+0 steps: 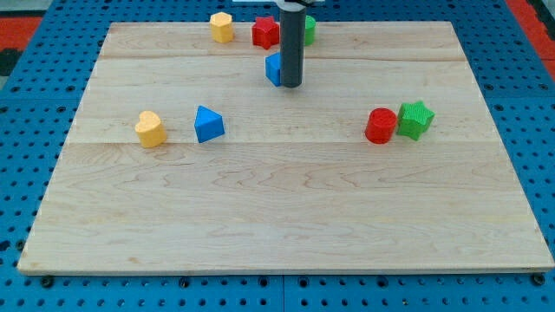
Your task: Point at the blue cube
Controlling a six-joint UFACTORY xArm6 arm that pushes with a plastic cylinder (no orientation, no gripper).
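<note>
The blue cube [273, 68] sits near the view's top centre of the wooden board [286, 217], mostly hidden behind my rod. My tip [290, 86] rests on the board right against the cube's right front side. A red star block [264, 32] and a green block [309, 29], partly hidden by the rod, lie just above the cube. A blue triangular block [208, 124] lies at the left.
A yellow hexagonal block [222, 27] is at the top, left of the red star. A yellow heart block [150, 129] lies at the left. A red cylinder [380, 126] touches a green star block [415, 120] at the right. Blue pegboard surrounds the board.
</note>
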